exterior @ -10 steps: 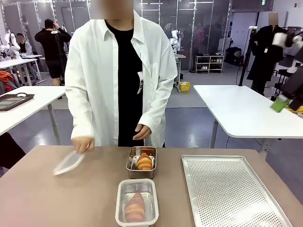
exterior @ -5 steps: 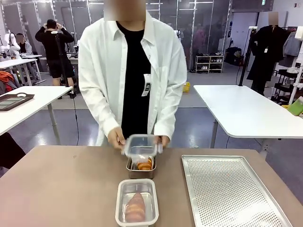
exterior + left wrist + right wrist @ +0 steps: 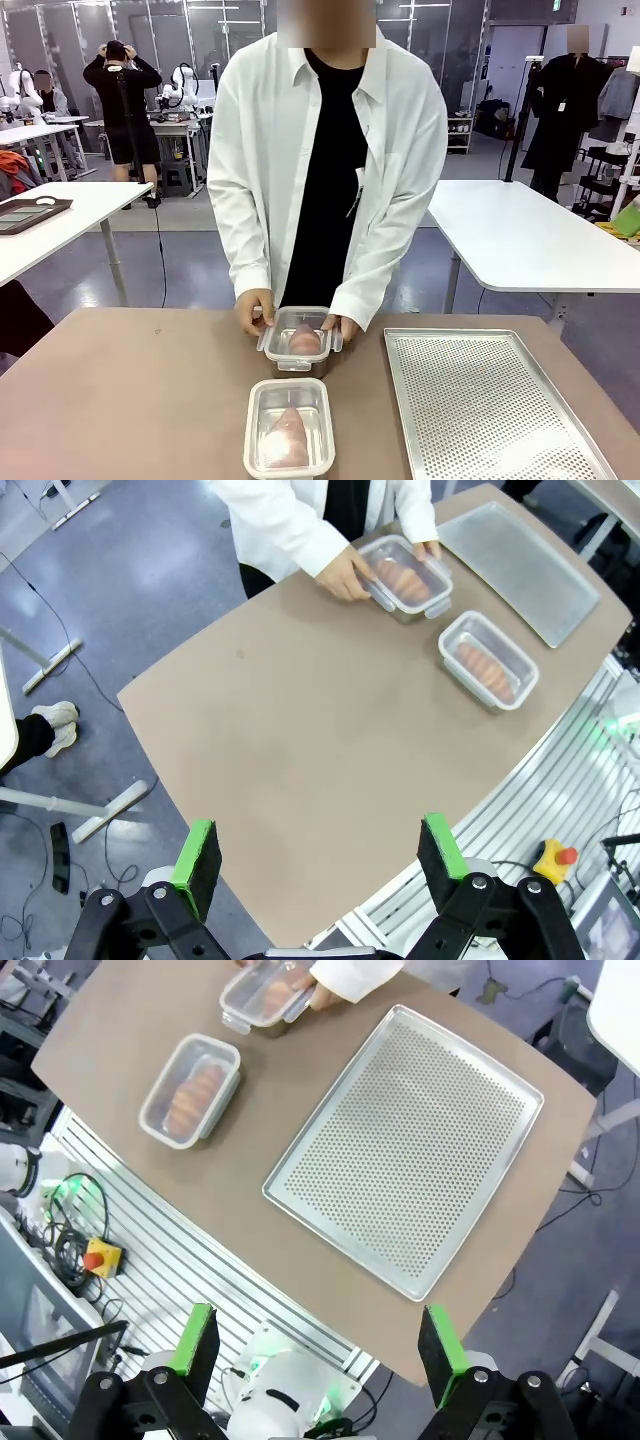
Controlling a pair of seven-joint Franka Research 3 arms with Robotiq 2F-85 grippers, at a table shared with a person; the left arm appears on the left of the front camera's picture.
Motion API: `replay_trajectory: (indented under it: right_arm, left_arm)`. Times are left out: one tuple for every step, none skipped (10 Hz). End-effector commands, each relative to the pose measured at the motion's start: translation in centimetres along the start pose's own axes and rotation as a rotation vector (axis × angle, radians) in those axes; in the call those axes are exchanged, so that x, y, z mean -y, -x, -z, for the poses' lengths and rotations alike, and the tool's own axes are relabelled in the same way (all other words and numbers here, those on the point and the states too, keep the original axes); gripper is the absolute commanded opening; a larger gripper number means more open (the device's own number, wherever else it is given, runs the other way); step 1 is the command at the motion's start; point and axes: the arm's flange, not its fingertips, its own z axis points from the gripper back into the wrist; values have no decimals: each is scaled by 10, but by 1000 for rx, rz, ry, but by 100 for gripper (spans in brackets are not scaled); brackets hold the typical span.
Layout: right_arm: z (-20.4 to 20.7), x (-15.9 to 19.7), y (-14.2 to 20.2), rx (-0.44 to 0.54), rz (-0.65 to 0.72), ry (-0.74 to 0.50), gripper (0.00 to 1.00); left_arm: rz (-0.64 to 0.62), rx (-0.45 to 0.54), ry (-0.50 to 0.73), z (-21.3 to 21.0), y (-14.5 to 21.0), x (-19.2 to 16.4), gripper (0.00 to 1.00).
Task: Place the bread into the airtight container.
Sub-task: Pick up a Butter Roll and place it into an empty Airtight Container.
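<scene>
Two lidded containers [image 3: 299, 341], one perforated tray [image 3: 490, 405]

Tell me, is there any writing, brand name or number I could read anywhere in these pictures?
None can be read.
The small badge on the person's white shirt is too small and blurred to read.
The two bread containers, the metal tray and the table carry no print.

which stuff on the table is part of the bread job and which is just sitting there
Part of the job:
- far container, bread inside, person's hands pressing its lid on
- near container, lidded, bread inside

Just lying about:
- perforated tray
</scene>
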Motion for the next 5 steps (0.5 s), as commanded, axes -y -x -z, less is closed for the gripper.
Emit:
replay_trajectory:
  right_arm:
    - [-1,1,0,-8,-5,-3,100]
    - [-1,1,0,-8,-5,-3,100]
    - [-1,1,0,-8,-5,-3,100]
    - [-1,1,0,-8,-5,-3,100]
    - [-1,1,0,-8,-5,-3,100]
  left_arm:
    - [7,2,2,-1,-1,0,100]
    - [7,2,2,-1,-1,0,100]
    - [7,2,2,-1,-1,0,100]
    - [7,2,2,-1,-1,0,100]
    - [7,2,2,-1,-1,0,100]
